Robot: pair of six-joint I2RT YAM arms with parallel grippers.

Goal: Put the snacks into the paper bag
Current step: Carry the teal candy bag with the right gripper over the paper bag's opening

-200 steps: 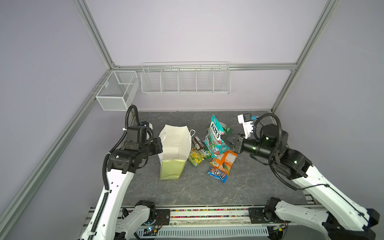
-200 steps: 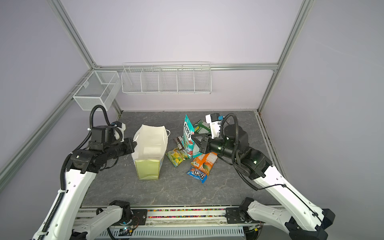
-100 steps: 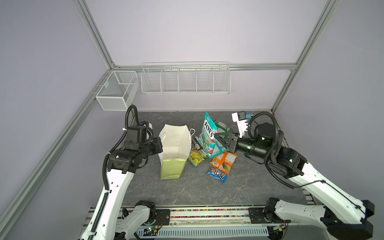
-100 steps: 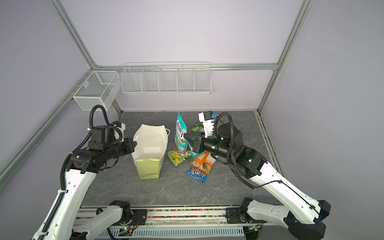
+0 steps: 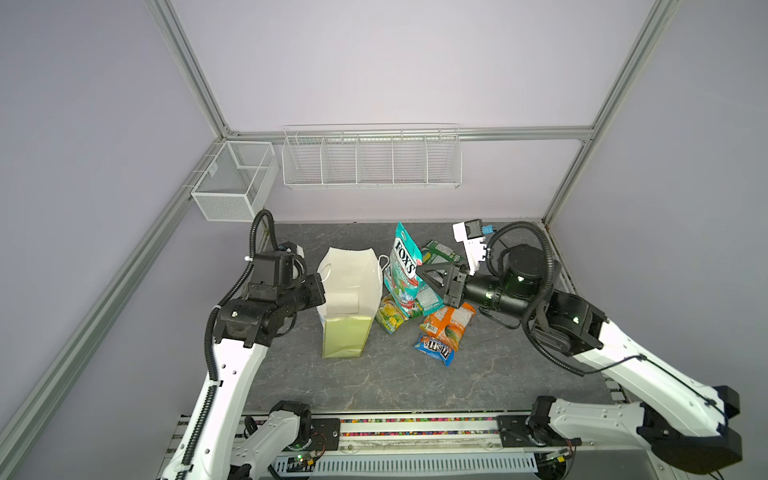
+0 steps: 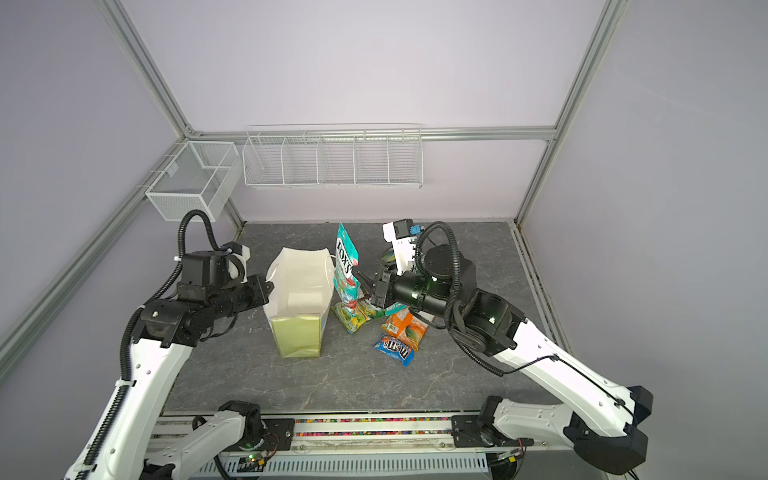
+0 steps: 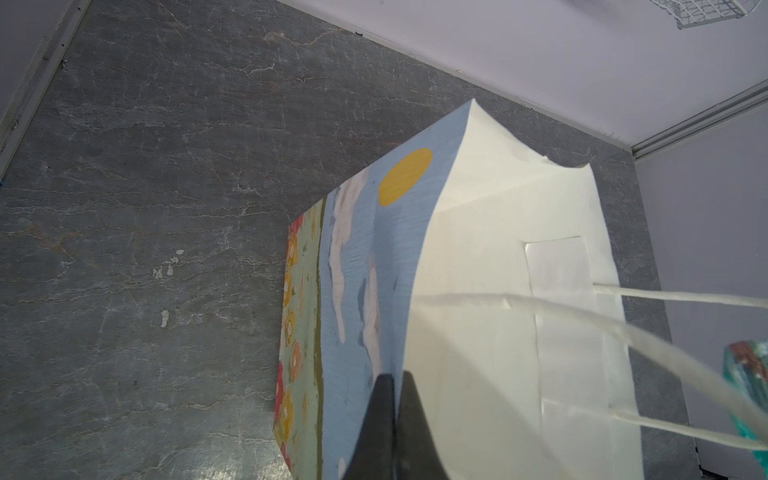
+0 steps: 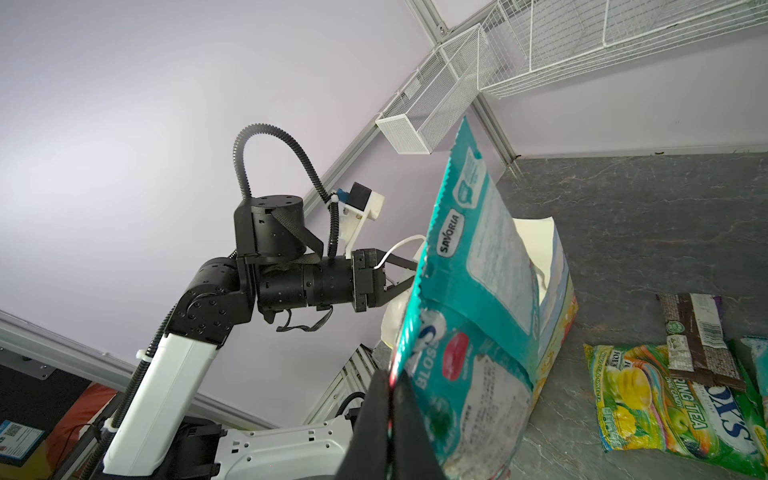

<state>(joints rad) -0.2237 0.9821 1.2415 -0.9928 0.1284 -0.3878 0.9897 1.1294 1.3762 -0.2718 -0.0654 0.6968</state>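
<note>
Top views, both: the paper bag stands upright left of centre on the table, mouth open, white lining showing. From 9 o'clock the left gripper is pinched shut on the bag's wall at the rim. From 3 o'clock the right gripper is clamped on one edge of the Fox's packet. The packet is held off the table on end, its long axis running roughly 12-to-6. It sits just beside the bag's 3 o'clock rim, by a cord handle.

Key relation: the bag mouth lies at 9 o'clock from the held packet, and only the right arm carries a snack. At about 4 o'clock from the bag lie the yellow-green packet, orange packet and M&M's packet.

Left wrist view: the left gripper has one finger on the printed blue face and one on the lining, no gap between. A teal corner of the Fox's packet shows beyond the handles.

Right wrist view: the right gripper is closed with the packet's crimped edge between its fingers. The paper bag is directly behind the packet. A brown bar lies on the yellow-green packet.

Judgement: cannot tell whether the packet's lower end clears the rim. The next move needs height, then travel toward 9 o'clock, lower end first. Risk: snagging the handle or folding the rim.
</note>
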